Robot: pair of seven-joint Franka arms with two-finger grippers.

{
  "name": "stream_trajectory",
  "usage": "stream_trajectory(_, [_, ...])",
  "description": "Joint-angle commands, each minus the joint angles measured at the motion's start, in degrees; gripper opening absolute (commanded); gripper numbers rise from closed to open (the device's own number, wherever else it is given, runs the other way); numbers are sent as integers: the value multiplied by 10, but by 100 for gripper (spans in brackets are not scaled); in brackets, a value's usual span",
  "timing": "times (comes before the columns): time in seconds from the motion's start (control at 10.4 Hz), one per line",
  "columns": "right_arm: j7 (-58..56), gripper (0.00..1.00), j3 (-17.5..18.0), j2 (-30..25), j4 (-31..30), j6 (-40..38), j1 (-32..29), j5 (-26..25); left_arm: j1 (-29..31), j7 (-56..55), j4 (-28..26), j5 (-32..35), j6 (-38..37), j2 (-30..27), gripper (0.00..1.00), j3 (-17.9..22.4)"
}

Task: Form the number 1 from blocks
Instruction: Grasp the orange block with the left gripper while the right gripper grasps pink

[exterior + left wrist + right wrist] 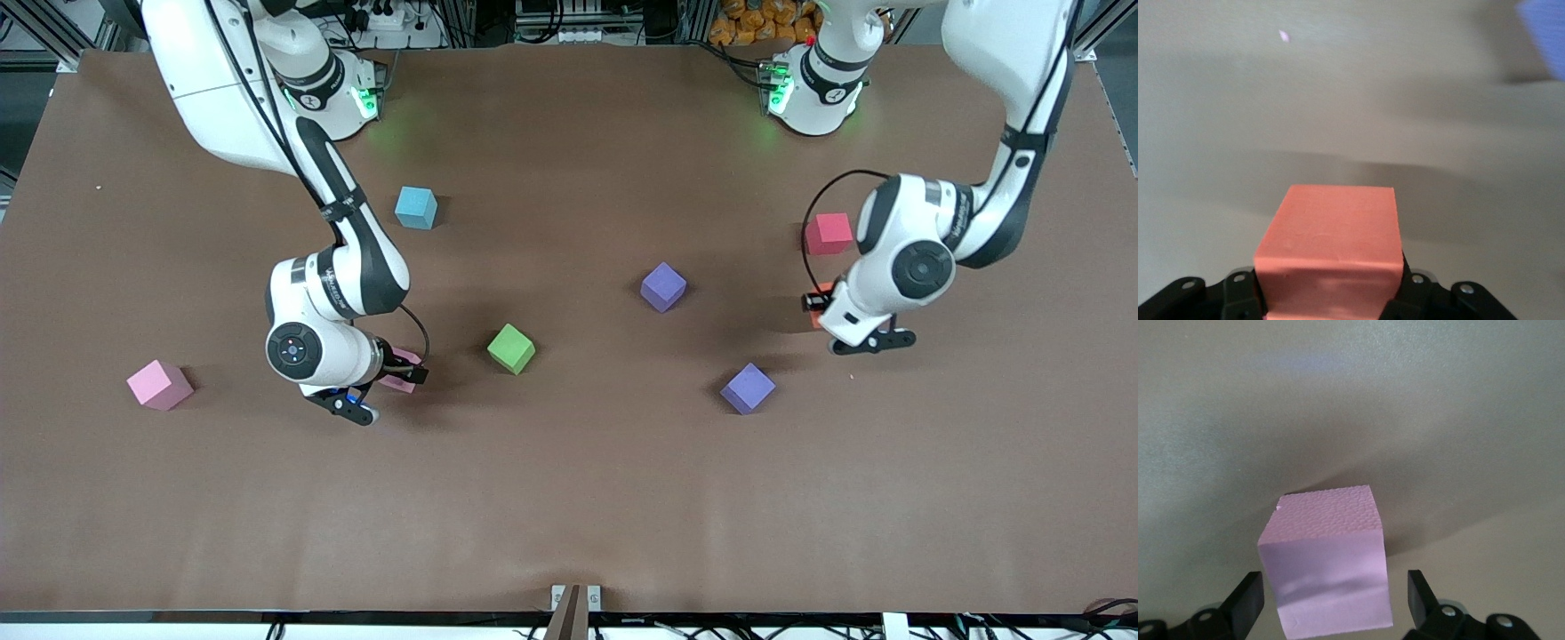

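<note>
My left gripper [815, 308] [1331, 297] is shut on the orange block [824, 289] [1331, 250], beside the red block [829, 233] at the left arm's end of the table. My right gripper [402, 370] [1335, 593] is open and straddles a pink block [397, 383] [1328, 563], with a gap showing on each side of it. The other pink block [159, 384] lies toward the right arm's end. The green block [511, 348], two purple blocks [663, 286] [747, 388] and the light blue block [416, 207] are scattered over the middle of the table.
The brown table [569, 498] is bare along its edge nearest the front camera. A purple block corner [1545, 33] shows in the left wrist view. Both arm bases stand at the table's edge farthest from the front camera.
</note>
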Motion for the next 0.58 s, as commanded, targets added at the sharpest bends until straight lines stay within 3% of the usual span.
stream_trajectory(0.0, [-4, 75, -8, 4, 2, 1, 9, 11, -5, -103, 0, 16, -20, -13, 0, -79])
stream_trajectory(0.29, [-20, 59, -8, 6, 0, 6, 10, 10, -20, -246, 49, 6, -21, 17, 0, -186])
stream_trajectory(0.48, [-25, 59, -8, 2, 0, 5, 9, 10, -94, -345, 121, 4, -22, 76, 0, -202])
